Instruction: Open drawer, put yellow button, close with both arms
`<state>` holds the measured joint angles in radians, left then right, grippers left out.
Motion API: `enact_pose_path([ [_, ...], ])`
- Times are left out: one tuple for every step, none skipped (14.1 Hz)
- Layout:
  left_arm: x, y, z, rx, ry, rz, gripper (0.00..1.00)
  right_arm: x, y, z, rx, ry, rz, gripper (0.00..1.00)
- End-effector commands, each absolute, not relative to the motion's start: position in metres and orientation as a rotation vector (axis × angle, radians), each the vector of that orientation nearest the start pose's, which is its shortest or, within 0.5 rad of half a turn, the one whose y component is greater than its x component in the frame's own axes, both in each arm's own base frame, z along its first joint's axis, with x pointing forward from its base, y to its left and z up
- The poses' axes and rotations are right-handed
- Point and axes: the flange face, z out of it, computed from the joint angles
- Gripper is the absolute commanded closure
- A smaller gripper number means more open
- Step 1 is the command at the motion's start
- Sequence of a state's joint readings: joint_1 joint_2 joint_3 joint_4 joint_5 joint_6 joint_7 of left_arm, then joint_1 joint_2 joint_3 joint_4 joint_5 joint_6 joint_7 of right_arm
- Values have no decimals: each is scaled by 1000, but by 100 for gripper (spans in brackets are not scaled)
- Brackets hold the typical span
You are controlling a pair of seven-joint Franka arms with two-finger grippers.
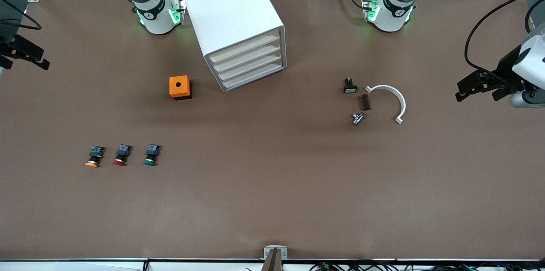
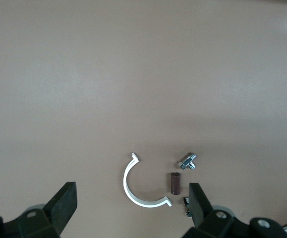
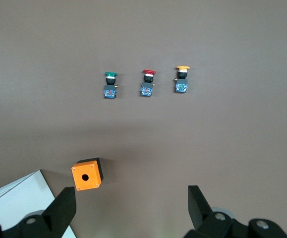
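The white cabinet [image 1: 230, 7] stands near the arms' bases, and its uppermost drawer [image 1: 245, 47] is shut like the three below it. The yellow button [image 1: 93, 157] lies on the table toward the right arm's end, beside a red-capped and a green-capped one; it also shows in the right wrist view [image 3: 182, 82]. My right gripper [image 1: 23, 60] is open and empty, high over the table's edge at the right arm's end [image 3: 132, 196]. My left gripper [image 1: 479, 92] is open and empty, high over the left arm's end [image 2: 132, 193]. A cabinet corner [image 3: 19, 203] shows in the right wrist view.
An orange box [image 1: 180, 87] with a round hole sits beside the cabinet. The red-capped button [image 1: 121, 155] and the green-capped button [image 1: 151, 155] lie in a row with the yellow one. A white C-shaped clamp [image 1: 394, 101], brown cylinder [image 1: 365, 102], metal fitting [image 1: 357, 118] and small black switch [image 1: 350, 86] lie toward the left arm's end.
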<state>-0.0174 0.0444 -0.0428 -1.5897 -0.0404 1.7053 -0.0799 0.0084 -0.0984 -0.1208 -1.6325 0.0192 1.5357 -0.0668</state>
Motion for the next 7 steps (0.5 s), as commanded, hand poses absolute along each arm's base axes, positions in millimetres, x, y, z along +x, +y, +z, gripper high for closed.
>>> enact_pose_path([
  [582,-38,607,-3206,-22,-134,1,508,-73,647,-3114,113,-22,0],
  [582,-37,607,-3207,-27,-134,1,507,-72,648,-3114,108,-25,0],
  [582,-36,607,-3208,-40,-134,1,508,-70,648,-3114,101,-22,0],
  [582,-36,606,-3207,-40,-131,1,507,-69,648,-3114,101,-20,0],
  [586,-35,597,-3206,-59,-102,1,507,-69,648,-3114,101,-22,0],
  [588,-31,591,-3206,-67,-82,1,507,-71,648,-3114,106,-20,0],
  [589,-25,589,-3208,-80,-75,1,507,-71,648,-3114,106,-20,0],
])
